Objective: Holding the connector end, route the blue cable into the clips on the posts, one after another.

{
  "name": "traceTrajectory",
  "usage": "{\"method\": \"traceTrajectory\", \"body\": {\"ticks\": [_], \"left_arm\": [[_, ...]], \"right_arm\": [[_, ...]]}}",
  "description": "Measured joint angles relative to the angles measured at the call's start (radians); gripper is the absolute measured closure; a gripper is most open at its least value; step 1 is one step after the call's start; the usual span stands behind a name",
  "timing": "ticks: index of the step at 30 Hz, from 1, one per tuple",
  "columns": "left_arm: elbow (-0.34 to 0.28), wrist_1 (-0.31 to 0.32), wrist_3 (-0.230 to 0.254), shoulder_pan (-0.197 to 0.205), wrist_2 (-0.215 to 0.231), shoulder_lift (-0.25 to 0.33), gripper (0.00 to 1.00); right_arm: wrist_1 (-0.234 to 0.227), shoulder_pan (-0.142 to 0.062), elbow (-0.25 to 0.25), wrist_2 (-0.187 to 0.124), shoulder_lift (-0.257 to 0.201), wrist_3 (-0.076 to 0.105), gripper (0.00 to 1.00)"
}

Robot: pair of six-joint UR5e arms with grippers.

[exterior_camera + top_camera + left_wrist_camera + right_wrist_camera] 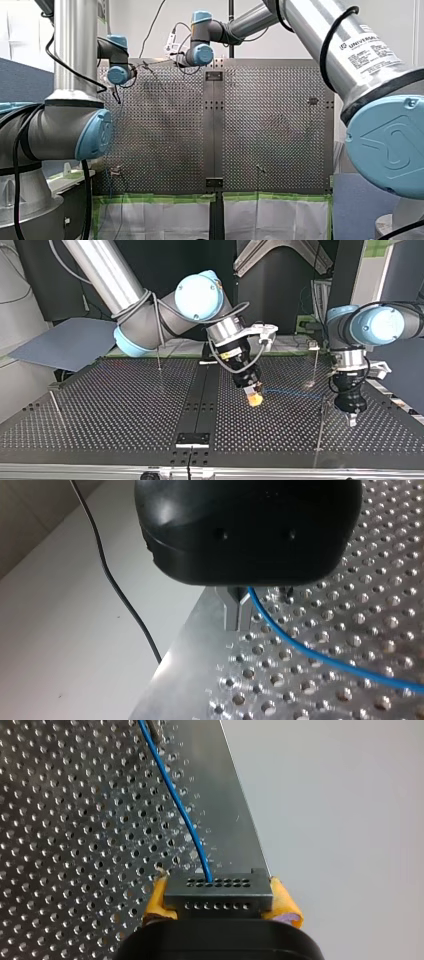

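While my right gripper point(254, 398) tilts down just right of the surface's point(125, 405) middle strip point(197, 395) in the top view, its tip sits well above the perforated plate. Right wrist view: the yellow pads point(284, 901) are clamped on both ends of the dark connector point(218, 892), fingers closed on it. Blue cable point(176, 802) leaves the connector's face and runs ahead over the holes, near the surface's edge, up to a small dark piece point(156, 734) I can't identify.

Top view: the cable is stretched in the air above the plate from the connector toward the right, reaching a thin post point(320, 425) that stands between the two grippers. My left gripper point(352, 418) hangs upright at the right, just past that post, tip close above the surface.

Left wrist view: the cable comes out from under the black gripper body and trails off over the holes. Can't tell whether that gripper is gripping it or is open. Another post point(159, 359) stands far left, well apart from the cable.
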Motion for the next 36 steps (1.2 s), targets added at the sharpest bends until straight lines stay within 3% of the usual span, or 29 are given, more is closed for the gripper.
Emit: {"method": "traceTrajectory", "body": {"ticks": [17,25,36], "left_arm": [[0.035,0.010,-0.044,0.022,0.031,-0.028,1.00],[0.037,0.040,-0.067,0.036,0.036,-0.037,1.00],[0.057,0.065,-0.121,0.036,0.058,-0.038,1.00]], "right_arm": [[-0.008,-0.033,0.000,-0.006,0.025,-0.002,1.00],[-0.038,-0.053,-0.004,-0.032,0.031,0.000,1.00],[-0.029,-0.063,-0.082,-0.051,0.086,0.002,1.00]]}}
